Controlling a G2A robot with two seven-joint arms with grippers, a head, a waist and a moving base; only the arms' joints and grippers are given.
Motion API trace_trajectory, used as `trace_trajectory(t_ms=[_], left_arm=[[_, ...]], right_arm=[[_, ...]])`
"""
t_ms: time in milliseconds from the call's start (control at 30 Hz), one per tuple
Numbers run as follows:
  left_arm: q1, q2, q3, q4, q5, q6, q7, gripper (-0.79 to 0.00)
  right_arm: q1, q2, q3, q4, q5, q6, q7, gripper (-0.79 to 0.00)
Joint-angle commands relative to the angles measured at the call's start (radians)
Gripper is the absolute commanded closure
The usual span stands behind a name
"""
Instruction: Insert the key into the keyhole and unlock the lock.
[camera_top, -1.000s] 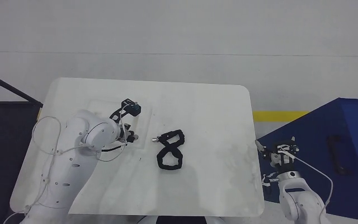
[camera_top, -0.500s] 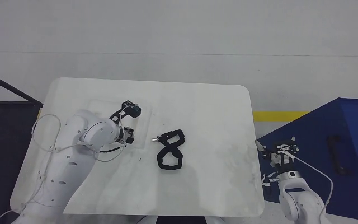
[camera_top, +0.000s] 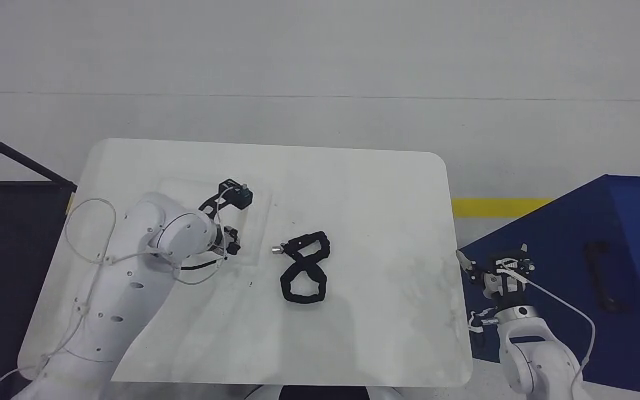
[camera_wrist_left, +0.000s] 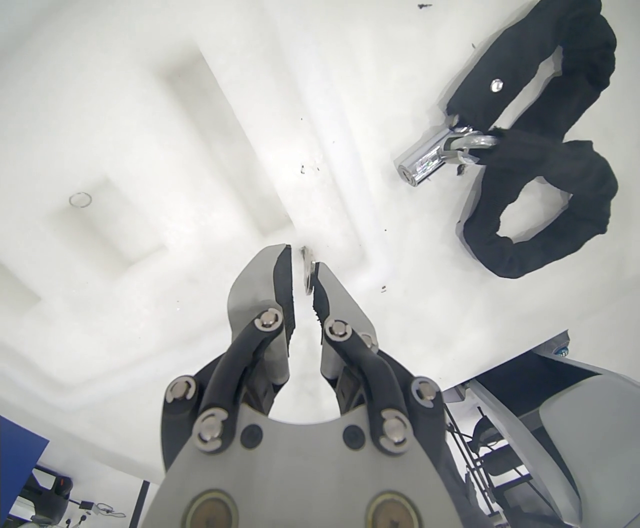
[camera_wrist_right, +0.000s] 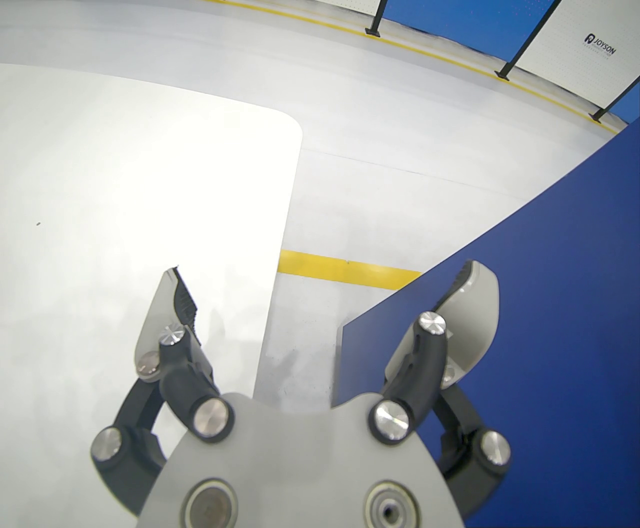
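A thin metal key (camera_wrist_left: 307, 270) stands edge-on between the fingers of my left gripper (camera_wrist_left: 304, 274), which is closing on it with the tip poking out past the fingertips. This gripper (camera_top: 233, 243) hovers low over the corner of a white foam tray (camera_wrist_left: 150, 175). A chrome cylinder lock (camera_wrist_left: 422, 161) lies on the table a short way from the key, its keyhole end facing the tray. It joins a black fabric-covered chain (camera_wrist_left: 540, 200) looped in a figure eight (camera_top: 305, 270). My right gripper (camera_wrist_right: 320, 275) is open and holds nothing, at the table's right edge (camera_top: 505, 272).
The foam tray (camera_top: 180, 190) has shallow recesses, and a small ring (camera_wrist_left: 80, 200) lies in one of them. A blue panel (camera_wrist_right: 525, 280) stands right of the table, close to my right gripper. A yellow floor line (camera_top: 500, 206) runs beyond.
My left arm's upper part has swung slightly to the left and the wrist has turned a little. Its gripper stays by the tray's corner. The lock, the chain and the right arm have not moved.
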Motion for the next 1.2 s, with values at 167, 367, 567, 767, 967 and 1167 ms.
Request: trace_trajectory(t_ms=[167, 367, 567, 767, 967, 1167], left_arm=[[-0.005, 0.003, -0.005, 0.004, -0.006, -0.004, 0.0, 0.0], [0.029, 0.026, -0.097, -0.108, 0.007, 0.017, -0.005, 0.0], [0.091, 0.061, -0.244, -0.227, -0.077, 0.007, -0.005, 0.0], [0.12, 0.089, -0.312, -0.161, -0.259, -0.048, -0.005, 0.0], [0.022, 0.117, -0.162, 0.038, -0.377, -0.092, -0.005, 0.0], [-0.031, 0.138, -0.137, 0.103, -0.451, -0.098, -0.005, 0.0]], right_arm=[[0.0, 0.0, 0.0, 0.0, 0.0, 0.0, 0.0, -0.785], [0.0, 0.0, 0.0, 0.0, 0.0, 0.0, 0.0, -0.785], [0.0, 0.0, 0.0, 0.0, 0.0, 0.0, 0.0, -0.785], [0.0, 0.0, 0.0, 0.0, 0.0, 0.0, 0.0, -0.785], [0.0, 0.0, 0.0, 0.0, 0.0, 0.0, 0.0, -0.785], [0.0, 0.0, 0.0, 0.0, 0.0, 0.0, 0.0, -0.785]])
